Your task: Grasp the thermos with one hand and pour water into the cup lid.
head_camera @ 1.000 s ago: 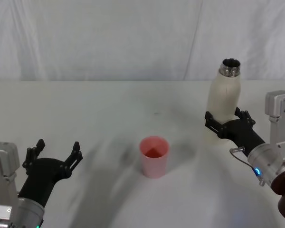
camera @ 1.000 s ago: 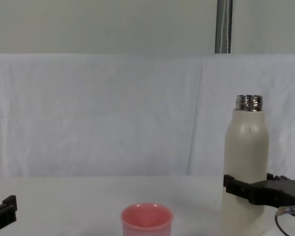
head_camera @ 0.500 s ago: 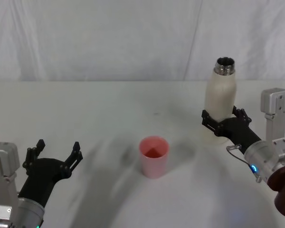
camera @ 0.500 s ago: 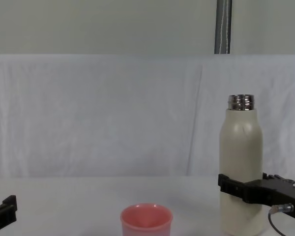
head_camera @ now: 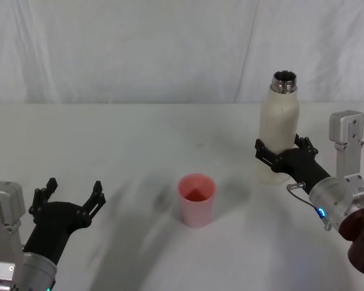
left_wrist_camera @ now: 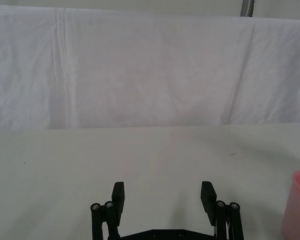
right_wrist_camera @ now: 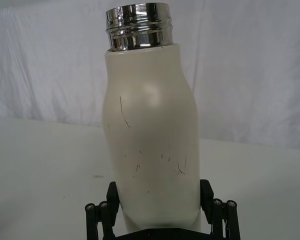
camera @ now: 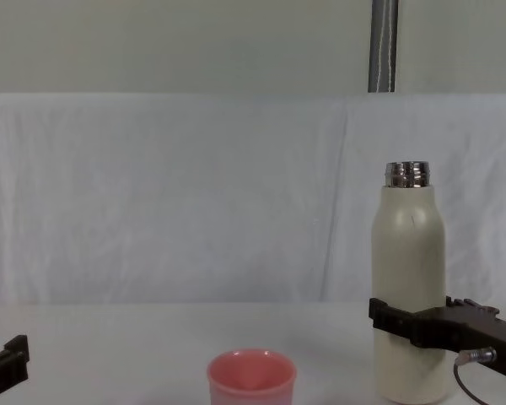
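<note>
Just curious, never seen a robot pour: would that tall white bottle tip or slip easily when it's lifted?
The thermos is tall and narrow, so probably tippy. The right gripper, still open, would clamp it low, so the top may sway. Its smooth matte sides could slip. The left gripper sits idle.

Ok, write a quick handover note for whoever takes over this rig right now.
Right gripper: jaws open around the thermos, low on its body; bottle upright, cap off, at table level on the right.
Left gripper: jaws open, holding nothing, parked near left.
Cup lid: upright at table centre, apart from the thermos.
Done: right gripper placed around the thermos.
Left: close the right jaws, carry the thermos to the cup lid, tilt, pour.
</note>
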